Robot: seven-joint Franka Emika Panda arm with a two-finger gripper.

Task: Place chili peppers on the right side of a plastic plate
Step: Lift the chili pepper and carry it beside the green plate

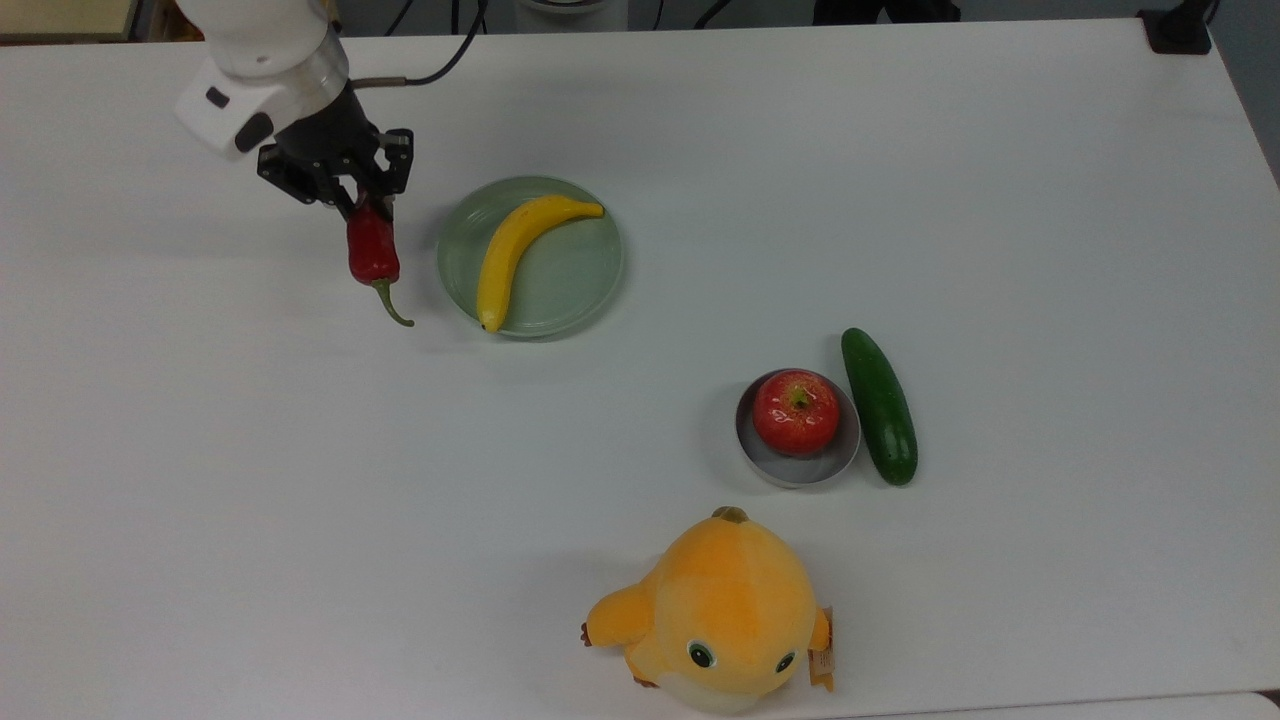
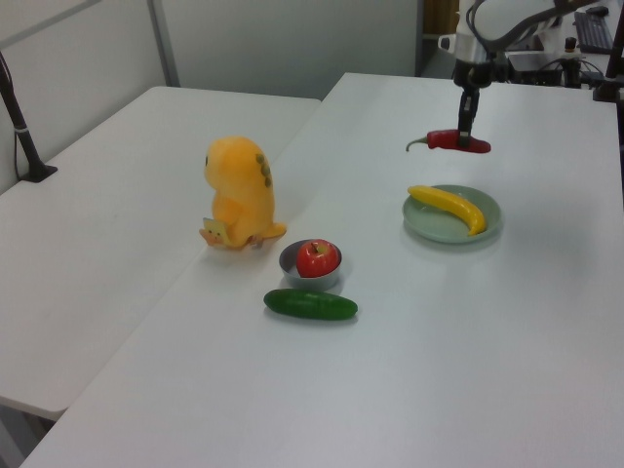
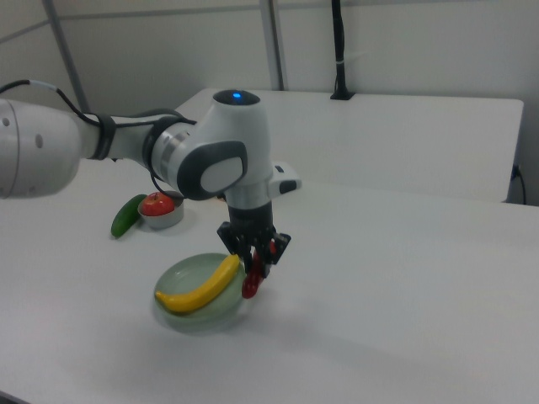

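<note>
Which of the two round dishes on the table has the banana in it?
The pale green plate holds the banana. It is wider and lies next to the gripper with its chili pepper. The smaller grey dish holds an apple.

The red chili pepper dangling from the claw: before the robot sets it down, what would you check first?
1. Grip: the gripper is shut on the chili pepper, stem hanging down. Ok.
2. Position: in the top view the pepper is beside the plastic plate, on the top view's left, not above it. Ok.
3. Landing spot: bare table there. Ok.
4. Plate contents: the banana lies inside the plate, apart from the pepper. Ok.
5. Height: in the left view the pepper hangs above the table; not released yet. Ok.
</note>
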